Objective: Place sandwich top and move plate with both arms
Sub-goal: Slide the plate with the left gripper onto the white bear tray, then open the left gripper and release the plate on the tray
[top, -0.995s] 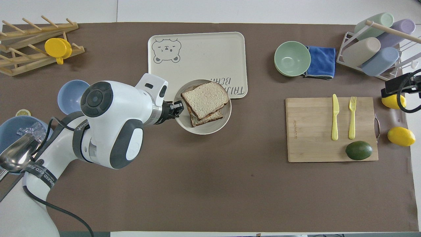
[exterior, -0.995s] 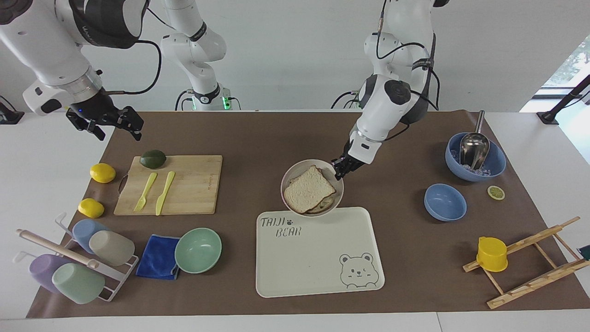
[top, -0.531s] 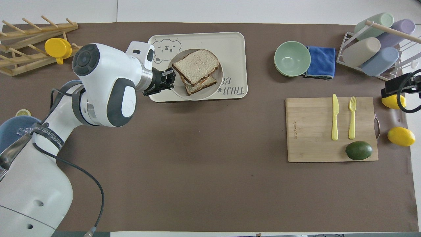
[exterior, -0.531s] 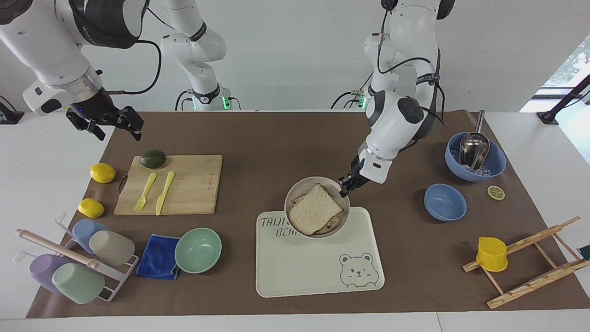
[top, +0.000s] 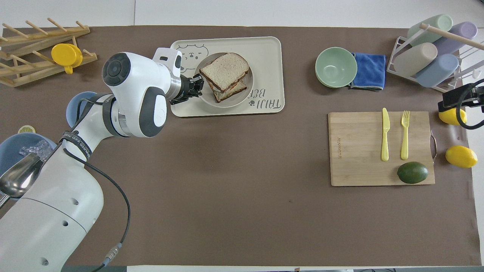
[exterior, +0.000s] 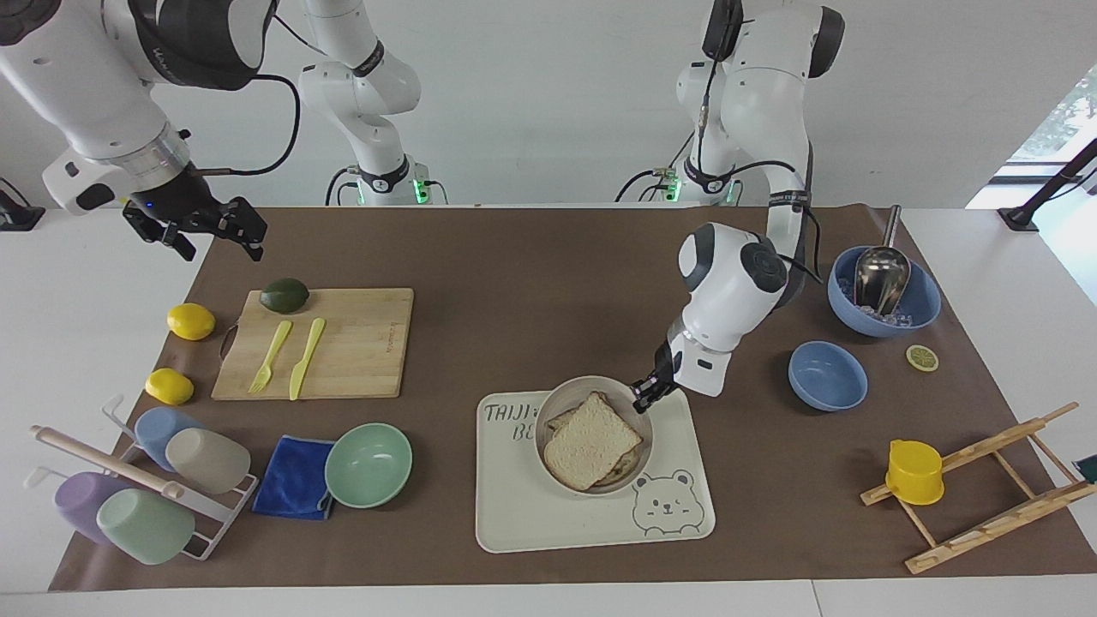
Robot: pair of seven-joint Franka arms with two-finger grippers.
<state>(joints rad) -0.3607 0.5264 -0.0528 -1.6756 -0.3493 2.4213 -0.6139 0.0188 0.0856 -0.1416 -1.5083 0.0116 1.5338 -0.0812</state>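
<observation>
One plate (exterior: 548, 410) now sits over the middle of the bear tray (exterior: 677, 523), carried there from the bare bench (exterior: 514, 257) nearer the robots.

Largest first: the left arm has stretched out over the tray, its left end effector (exterior: 645, 396) clamped on the plate's rim at the side toward its own end. The right end effector (exterior: 218, 230) has not moved; it waits, fingers apart, above the bench corner near the cutting board (exterior: 360, 343). The sandwich top (exterior: 591, 440) stays on the stacked toast in the plate.
</observation>
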